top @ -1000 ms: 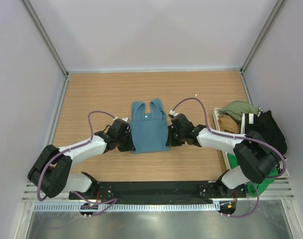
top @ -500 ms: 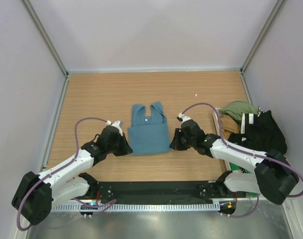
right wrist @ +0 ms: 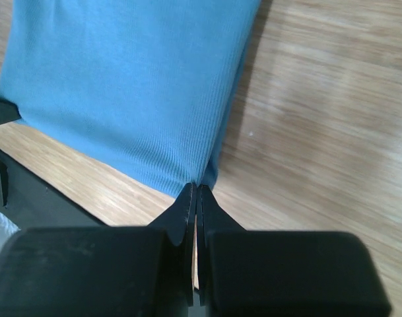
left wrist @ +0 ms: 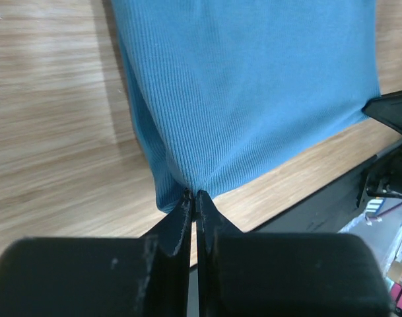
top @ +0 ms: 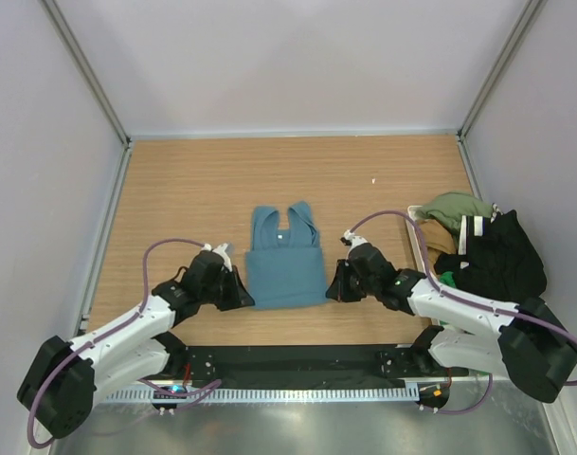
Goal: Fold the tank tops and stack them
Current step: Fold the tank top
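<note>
There, close to the near edge of the tabletop [top: 174, 180], the left gripper [top: 244, 300] had its fingers pinched tight on the near-left hem corner of the teal tank top [top: 284, 267]. In the left wrist view the cloth gathered to a point right at the closed fingertips [left wrist: 177, 223]. The top lay flat between the two grippers, with its straps toward the far edge. The right gripper [top: 333, 292] was likewise clamped thin on the near-right hem corner. Well apart, at the tabletop's right edge, sat a heap of other tank tops [top: 477, 242], green, tan and black.
</note>
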